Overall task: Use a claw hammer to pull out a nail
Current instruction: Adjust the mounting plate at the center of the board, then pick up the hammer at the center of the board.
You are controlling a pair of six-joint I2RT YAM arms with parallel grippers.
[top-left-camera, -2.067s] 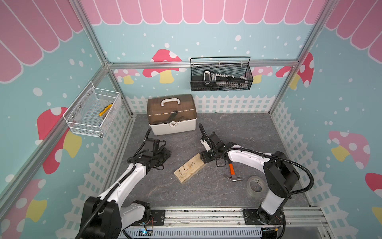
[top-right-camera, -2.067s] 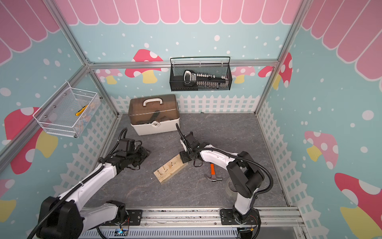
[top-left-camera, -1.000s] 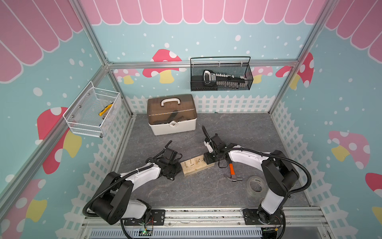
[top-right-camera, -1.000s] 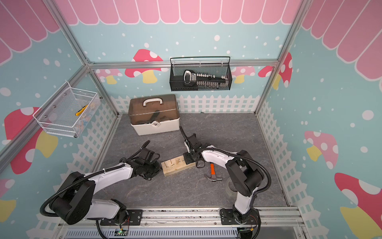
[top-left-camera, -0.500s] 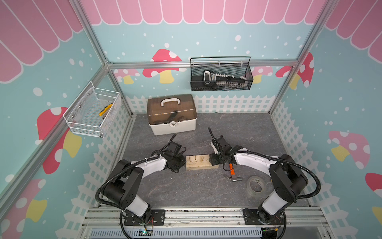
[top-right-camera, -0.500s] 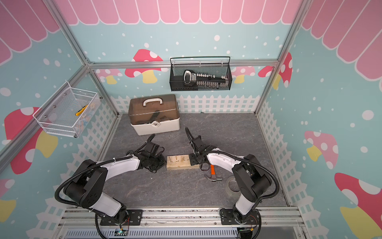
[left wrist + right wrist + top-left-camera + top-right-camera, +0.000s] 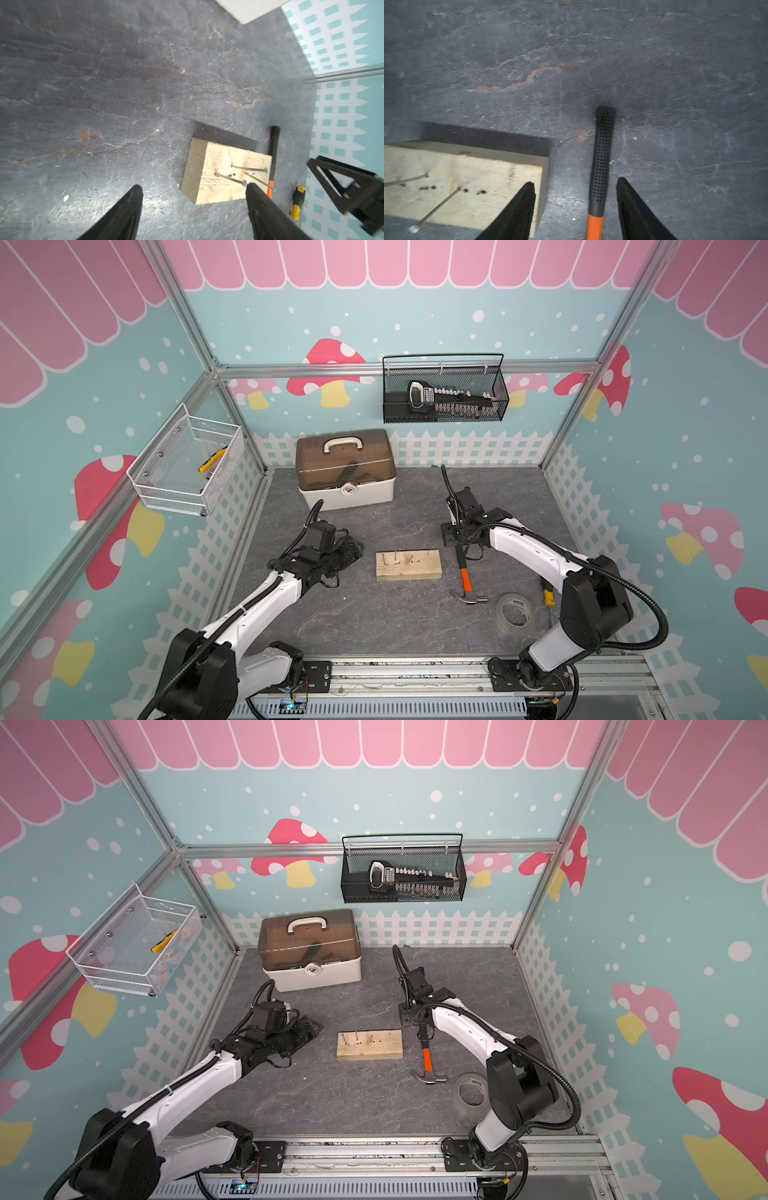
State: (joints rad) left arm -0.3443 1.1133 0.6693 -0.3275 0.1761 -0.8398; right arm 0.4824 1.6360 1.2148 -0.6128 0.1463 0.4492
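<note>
Orange-necked claw hammer (image 7: 603, 155) lies untouched inside my parted right claw (image 7: 575, 181), lower frame; only the left wrist view shows my left claw (image 7: 193, 185) spread, empty.

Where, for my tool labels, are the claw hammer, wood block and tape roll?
claw hammer (image 7: 467, 580), in a top view, orange part of shaft
wood block (image 7: 409, 571), in a top view, bare top face
tape roll (image 7: 501, 611), in a top view, its rim
</note>
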